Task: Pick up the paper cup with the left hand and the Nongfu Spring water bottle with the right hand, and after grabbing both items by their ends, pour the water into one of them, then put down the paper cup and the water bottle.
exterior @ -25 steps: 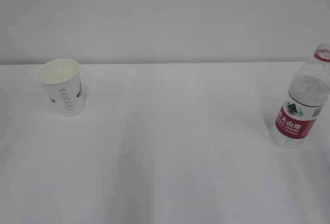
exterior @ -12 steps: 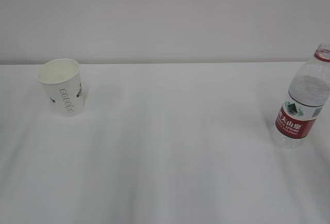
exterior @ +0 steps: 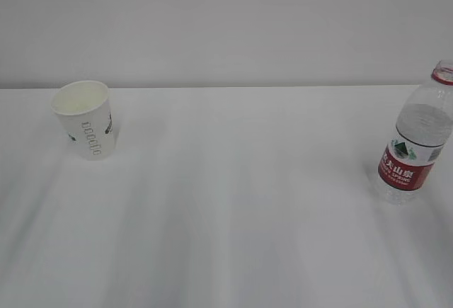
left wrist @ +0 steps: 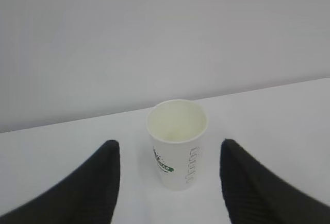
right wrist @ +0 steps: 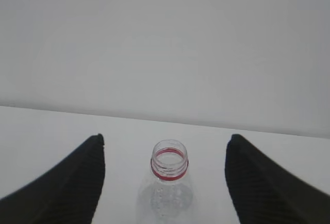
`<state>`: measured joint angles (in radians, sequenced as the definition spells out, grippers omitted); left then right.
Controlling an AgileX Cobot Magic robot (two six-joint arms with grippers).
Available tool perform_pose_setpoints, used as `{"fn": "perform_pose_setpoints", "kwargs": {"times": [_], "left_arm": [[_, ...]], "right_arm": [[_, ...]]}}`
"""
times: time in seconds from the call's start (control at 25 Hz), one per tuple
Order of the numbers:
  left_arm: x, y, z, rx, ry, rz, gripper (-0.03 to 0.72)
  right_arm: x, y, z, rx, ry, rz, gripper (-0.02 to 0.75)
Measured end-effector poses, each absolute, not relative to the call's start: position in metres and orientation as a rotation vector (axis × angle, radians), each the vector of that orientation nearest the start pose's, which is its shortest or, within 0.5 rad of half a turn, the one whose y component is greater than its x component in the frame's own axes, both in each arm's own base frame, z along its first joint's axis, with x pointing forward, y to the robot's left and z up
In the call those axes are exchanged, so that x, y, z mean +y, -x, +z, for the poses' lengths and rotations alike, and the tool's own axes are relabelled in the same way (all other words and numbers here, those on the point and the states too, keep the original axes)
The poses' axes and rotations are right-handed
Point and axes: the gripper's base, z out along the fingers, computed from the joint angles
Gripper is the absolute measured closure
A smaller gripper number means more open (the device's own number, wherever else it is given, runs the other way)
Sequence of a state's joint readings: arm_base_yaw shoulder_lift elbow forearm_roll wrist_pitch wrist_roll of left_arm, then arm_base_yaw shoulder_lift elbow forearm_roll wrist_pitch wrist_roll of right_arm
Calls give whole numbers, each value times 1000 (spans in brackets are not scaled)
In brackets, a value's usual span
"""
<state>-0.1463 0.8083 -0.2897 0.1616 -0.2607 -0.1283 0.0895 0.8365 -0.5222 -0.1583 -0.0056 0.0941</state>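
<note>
The cup (exterior: 85,125) stands upright, far left on the tabletop (exterior: 233,195); light and easily crushed, it likely wants a gentle hold low on its wall. The left claw (left wrist: 167,183) is open, lined up on it. Far right, the uncapped bottle (exterior: 416,145) looks slick and spillable; the open right claw (right wrist: 167,180) frames its neck.

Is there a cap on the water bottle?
No: in the right wrist view the Nongfu Spring water bottle shows an open mouth above its red neck ring.
</note>
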Motion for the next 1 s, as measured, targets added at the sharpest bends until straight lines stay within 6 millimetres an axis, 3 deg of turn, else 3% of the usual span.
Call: {"fn": "perform_pose_setpoints", "kwargs": {"times": [0.24,0.64,1.0], "left_arm": [[-31,-170,240,1794,-198,-136,237],[-38,-197,218,1807,-201,-178,237],[-43,-213,198,1819,-168,-233,237]], "right_arm": [[18,-184,293,1771,151,30,190],[20,-176,256,1739,170,63,202],[25,-183,216,1750,168,124,202]]}}
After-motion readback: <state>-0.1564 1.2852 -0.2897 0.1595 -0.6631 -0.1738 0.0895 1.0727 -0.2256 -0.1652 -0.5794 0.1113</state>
